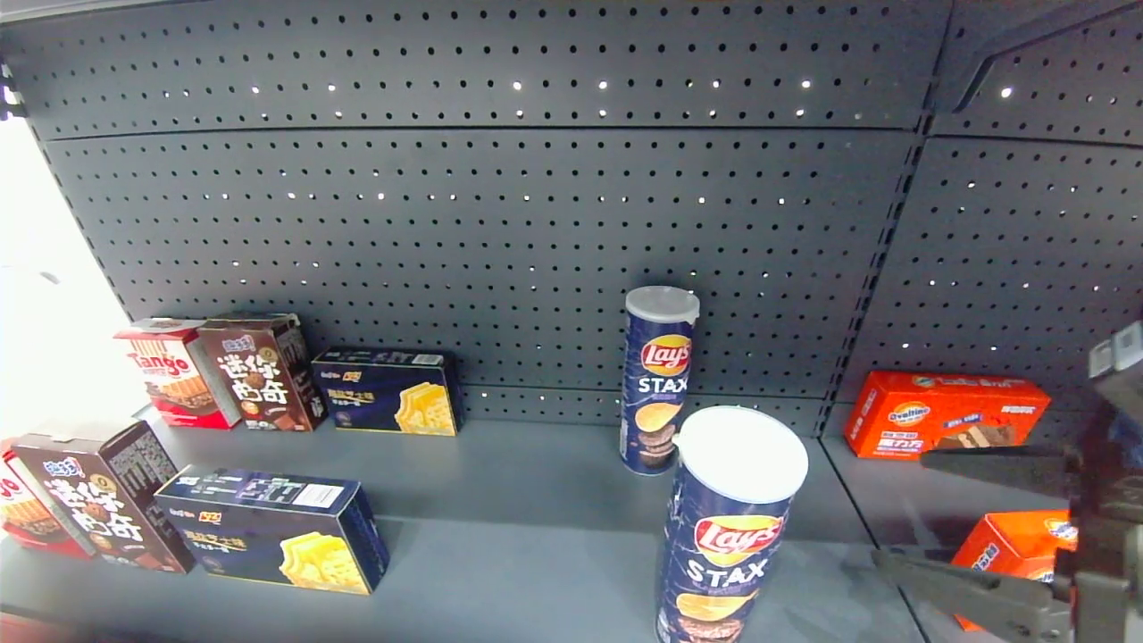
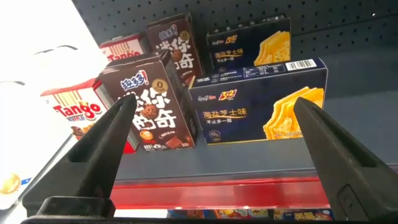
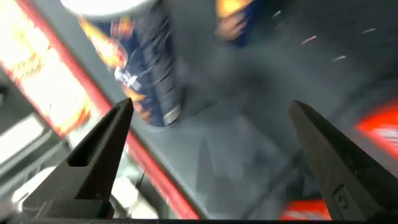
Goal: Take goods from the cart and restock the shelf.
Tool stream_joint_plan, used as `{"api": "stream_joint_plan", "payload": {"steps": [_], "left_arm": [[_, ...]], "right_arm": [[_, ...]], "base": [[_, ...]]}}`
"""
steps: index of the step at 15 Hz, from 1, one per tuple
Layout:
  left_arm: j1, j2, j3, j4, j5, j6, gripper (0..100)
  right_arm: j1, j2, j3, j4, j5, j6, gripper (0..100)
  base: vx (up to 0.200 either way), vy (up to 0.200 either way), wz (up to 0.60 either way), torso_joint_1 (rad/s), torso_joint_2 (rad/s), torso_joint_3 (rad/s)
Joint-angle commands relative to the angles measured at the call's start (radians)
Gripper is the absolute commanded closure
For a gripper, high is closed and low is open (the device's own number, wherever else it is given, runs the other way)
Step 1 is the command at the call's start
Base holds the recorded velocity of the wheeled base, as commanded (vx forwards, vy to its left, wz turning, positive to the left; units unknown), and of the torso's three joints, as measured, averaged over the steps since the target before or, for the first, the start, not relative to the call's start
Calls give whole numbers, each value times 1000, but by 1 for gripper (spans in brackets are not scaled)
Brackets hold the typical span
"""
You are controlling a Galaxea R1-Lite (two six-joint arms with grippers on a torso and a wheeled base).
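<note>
Right gripper (image 1: 902,509) is hanging wide open and empty at the shelf's (image 1: 536,500) front right, just beside the front chip can (image 1: 728,527) and not touching it. Front chip can is standing upright near the shelf's front edge, white lid on. Front orange box (image 1: 1013,545) is lying partly behind the right gripper.

Left gripper (image 2: 214,102) is also sitting open with nothing in it, facing the left-hand stock from in front of the shelf edge. Front navy box (image 1: 277,531) is lying on its long side there, front brown box (image 1: 103,496) standing just beside it.

Farther back, the rear chip can (image 1: 659,379) is standing upright behind the front one. Rear navy box (image 1: 388,390), rear brown box (image 1: 263,371) and red wafer box (image 1: 174,371) are lining up along the pegboard (image 1: 500,223). Rear orange box (image 1: 942,415) is lying against the back on the right.
</note>
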Motion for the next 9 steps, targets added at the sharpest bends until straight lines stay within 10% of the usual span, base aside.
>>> {"api": "stream_joint_plan", "payload": {"steps": [1, 9], "left_arm": [[0, 7, -1, -1, 1, 0, 0], [-1, 7, -1, -1, 0, -2, 0]], "right_arm": [[33, 107, 26, -5, 0, -1, 0], [27, 210, 49, -8, -38, 5, 0]], "base": [[0, 0, 0, 0, 0, 0], [0, 0, 0, 0, 0, 0]]}}
